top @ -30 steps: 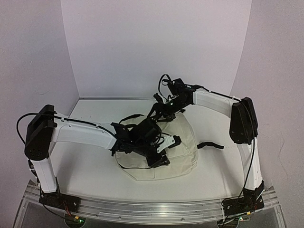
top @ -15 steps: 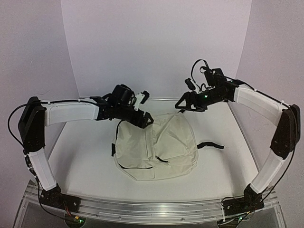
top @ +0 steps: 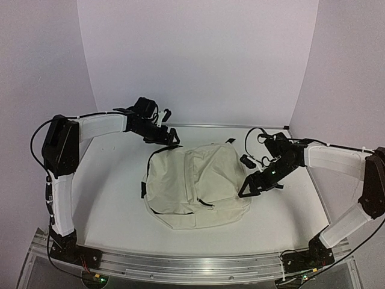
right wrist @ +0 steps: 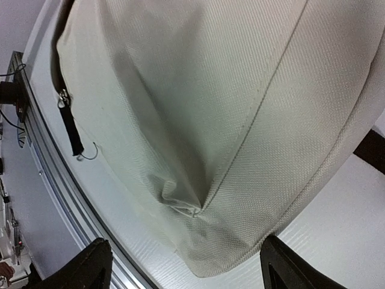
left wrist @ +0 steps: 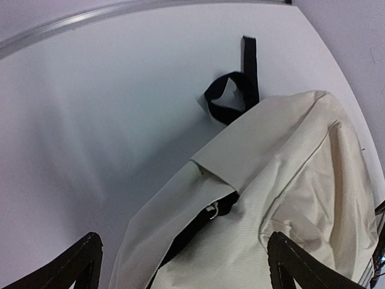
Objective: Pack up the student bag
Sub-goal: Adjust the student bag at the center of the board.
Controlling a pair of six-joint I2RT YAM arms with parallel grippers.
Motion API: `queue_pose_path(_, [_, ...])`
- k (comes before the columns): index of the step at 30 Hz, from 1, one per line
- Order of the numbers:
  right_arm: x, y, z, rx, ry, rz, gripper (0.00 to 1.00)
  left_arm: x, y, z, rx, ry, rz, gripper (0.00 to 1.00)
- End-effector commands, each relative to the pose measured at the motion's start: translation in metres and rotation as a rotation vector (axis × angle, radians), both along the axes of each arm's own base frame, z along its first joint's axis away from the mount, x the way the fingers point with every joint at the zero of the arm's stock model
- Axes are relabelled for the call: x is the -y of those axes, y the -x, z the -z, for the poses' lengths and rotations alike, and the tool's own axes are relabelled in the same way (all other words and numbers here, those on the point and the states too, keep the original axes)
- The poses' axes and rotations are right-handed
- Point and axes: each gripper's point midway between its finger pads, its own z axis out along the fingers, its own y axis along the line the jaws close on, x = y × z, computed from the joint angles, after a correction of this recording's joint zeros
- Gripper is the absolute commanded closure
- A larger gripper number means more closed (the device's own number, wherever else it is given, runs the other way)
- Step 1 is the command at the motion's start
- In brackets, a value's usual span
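Student bag (top: 195,186) just below left fingers (left wrist: 83,262) and right fingers (right wrist: 96,265), both spread wide, holding nothing

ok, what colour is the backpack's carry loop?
The loop is black, on a cream backpack. Clearest in the left wrist view.

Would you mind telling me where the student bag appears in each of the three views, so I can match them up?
Top external: the student bag lies flat in the middle of the picture.
Left wrist: it fills the lower right.
Right wrist: it covers most of the frame.
Shared landmark: the white table under the bag, showing in all three views.
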Motion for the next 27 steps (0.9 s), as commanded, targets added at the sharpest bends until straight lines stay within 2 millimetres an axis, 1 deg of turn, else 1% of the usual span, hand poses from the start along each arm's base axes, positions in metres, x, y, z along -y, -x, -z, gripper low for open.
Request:
queue_pose_path(1, [0.005, -0.018, 0.016, 0.047, 0.087, -0.031, 0.19, 0.007, 0.011, 0.019, -0.083, 0.015, 0.084, 0.14])
queue_pose_path(3, [0.002, -0.031, 0.020, 0.049, 0.106, -0.029, 0.22, 0.007, 0.020, 0.030, -0.113, 0.022, 0.098, 0.23])
queue_pose_path(4, [0.000, -0.039, 0.022, 0.058, 0.121, -0.027, 0.25, 0.004, 0.025, 0.035, -0.125, 0.023, 0.099, 0.29])
queue_pose_path(5, [0.001, -0.050, 0.028, 0.067, 0.153, -0.024, 0.27, 0.002, 0.031, 0.038, -0.133, 0.025, 0.096, 0.36])
queue_pose_path(8, [0.005, -0.088, 0.036, 0.135, 0.257, -0.002, 0.37, -0.007, 0.051, 0.045, -0.162, 0.045, 0.076, 0.59])
queue_pose_path(9, [0.003, -0.103, 0.035, 0.161, 0.275, 0.004, 0.39, -0.011, 0.059, 0.044, -0.166, 0.058, 0.065, 0.66])
queue_pose_path(11, [-0.007, -0.134, 0.028, 0.210, 0.278, 0.020, 0.41, -0.013, 0.075, 0.039, -0.173, 0.095, 0.053, 0.75])
queue_pose_path(12, [-0.014, -0.148, 0.023, 0.230, 0.270, 0.026, 0.42, -0.013, 0.084, 0.037, -0.173, 0.109, 0.056, 0.77])
queue_pose_path(14, [-0.030, -0.184, 0.010, 0.290, 0.246, 0.043, 0.42, -0.009, 0.106, 0.034, -0.170, 0.120, 0.062, 0.78])
queue_pose_path(17, [-0.056, -0.232, -0.008, 0.356, 0.190, 0.080, 0.41, 0.004, 0.131, 0.034, -0.178, 0.137, 0.061, 0.78])
queue_pose_path(18, [-0.063, -0.243, -0.013, 0.367, 0.168, 0.098, 0.41, 0.009, 0.138, 0.036, -0.178, 0.132, 0.062, 0.78])
queue_pose_path(20, [-0.080, -0.262, -0.031, 0.386, 0.098, 0.115, 0.39, 0.017, 0.148, 0.038, -0.183, 0.132, 0.040, 0.76])
queue_pose_path(21, [-0.088, -0.267, -0.041, 0.388, 0.060, 0.116, 0.38, 0.019, 0.151, 0.036, -0.193, 0.158, 0.020, 0.73])
queue_pose_path(22, [-0.092, -0.269, -0.049, 0.393, 0.036, 0.121, 0.36, 0.019, 0.151, 0.035, -0.205, 0.184, -0.012, 0.71])
queue_pose_path(24, [-0.095, -0.267, -0.063, 0.407, 0.009, 0.112, 0.33, 0.015, 0.151, 0.025, -0.196, 0.254, -0.073, 0.65])
queue_pose_path(27, [-0.082, -0.261, -0.083, 0.426, 0.008, 0.135, 0.25, 0.008, 0.149, -0.006, -0.126, 0.347, -0.124, 0.51])
